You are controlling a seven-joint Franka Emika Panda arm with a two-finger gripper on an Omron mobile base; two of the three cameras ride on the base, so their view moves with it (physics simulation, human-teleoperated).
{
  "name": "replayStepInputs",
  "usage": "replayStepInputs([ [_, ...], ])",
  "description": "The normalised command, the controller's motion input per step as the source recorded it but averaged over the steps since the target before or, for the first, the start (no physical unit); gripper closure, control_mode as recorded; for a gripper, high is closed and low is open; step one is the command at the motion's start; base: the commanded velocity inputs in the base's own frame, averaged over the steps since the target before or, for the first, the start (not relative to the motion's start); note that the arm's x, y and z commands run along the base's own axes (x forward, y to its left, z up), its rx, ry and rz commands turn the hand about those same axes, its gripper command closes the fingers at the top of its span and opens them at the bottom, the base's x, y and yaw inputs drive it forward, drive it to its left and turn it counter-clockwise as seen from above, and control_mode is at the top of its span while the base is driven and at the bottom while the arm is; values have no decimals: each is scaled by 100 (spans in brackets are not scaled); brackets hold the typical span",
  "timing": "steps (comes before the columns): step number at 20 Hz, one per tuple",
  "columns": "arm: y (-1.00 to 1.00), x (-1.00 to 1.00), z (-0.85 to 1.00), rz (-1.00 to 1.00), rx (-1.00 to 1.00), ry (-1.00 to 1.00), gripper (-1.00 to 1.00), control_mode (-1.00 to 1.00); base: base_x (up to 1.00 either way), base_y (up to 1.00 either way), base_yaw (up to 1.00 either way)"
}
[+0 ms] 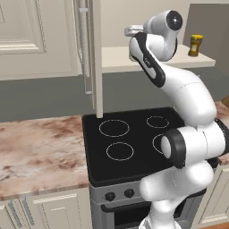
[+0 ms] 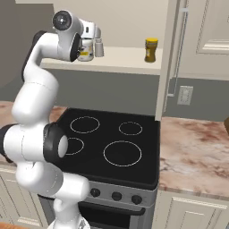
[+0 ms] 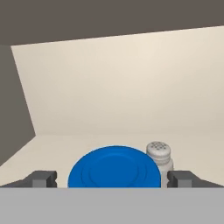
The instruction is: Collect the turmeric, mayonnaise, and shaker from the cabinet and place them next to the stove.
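Observation:
The mayonnaise shows its bright blue lid between my two dark fingertips, with gaps on both sides. My gripper is open and holds nothing. The grey shaker stands just behind the jar on its right. In the right base view my gripper reaches onto the beige shelf of the cabinet, over the mayonnaise with the shaker beside it. The yellow-orange turmeric stands apart, further along the shelf. Below lies the black stove.
An open cream cabinet door with a metal bar handle hangs edge-on over the stove's far corner. Marbled counter runs on both sides of the cooktop. A wall socket sits on the grey backsplash.

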Motion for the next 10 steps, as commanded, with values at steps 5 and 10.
replayStepInputs([
  [5, 0, 6, -16, 0, -1, 0, -100, -100, 0, 0, 0],
  [10, 0, 4, -19, 0, -2, 0, -100, -100, 0, 0, 0],
])
